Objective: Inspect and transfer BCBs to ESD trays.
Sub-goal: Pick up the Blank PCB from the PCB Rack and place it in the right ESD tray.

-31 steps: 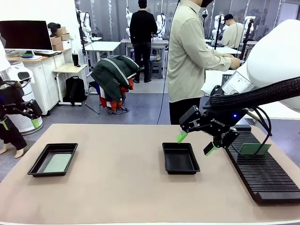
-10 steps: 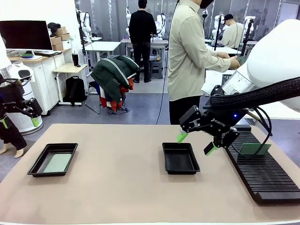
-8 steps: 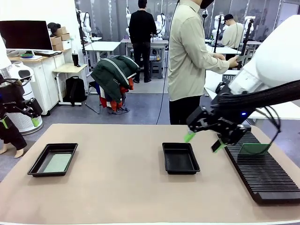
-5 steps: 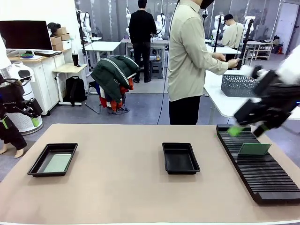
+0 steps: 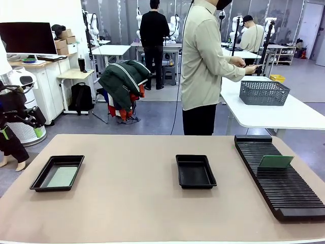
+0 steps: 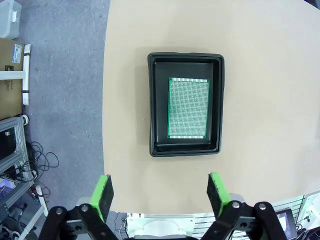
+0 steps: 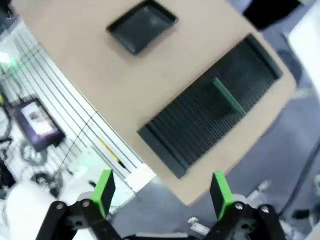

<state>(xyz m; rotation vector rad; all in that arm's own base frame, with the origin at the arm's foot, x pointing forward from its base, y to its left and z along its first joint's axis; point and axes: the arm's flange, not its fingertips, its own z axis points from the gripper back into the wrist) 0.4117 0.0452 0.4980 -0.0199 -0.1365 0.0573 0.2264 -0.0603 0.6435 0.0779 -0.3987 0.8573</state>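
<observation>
Thin green circuit board [image 5: 61,177] in left shallow black tray [image 5: 56,189] — centre tray [image 5: 195,174] empty, second board [image 5: 274,161] in ribbed black rack [image 5: 284,195] — left gripper [image 6: 161,192], right gripper [image 7: 161,192] apart.

Black left gripper [image 6: 160,192] with linkage fingers, green pads, silver screws, right gripper [image 7: 162,194] alike, person [image 5: 203,61] in pale khaki long-sleeved shirt, black trousers.

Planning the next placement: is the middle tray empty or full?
Empty: the middle tray shows bare black floor; the left tray holds a green board.

Tan table [image 5: 127,208] carries left tray [image 5: 48,188], middle tray [image 5: 195,173], slotted rack [image 5: 287,195]
</observation>
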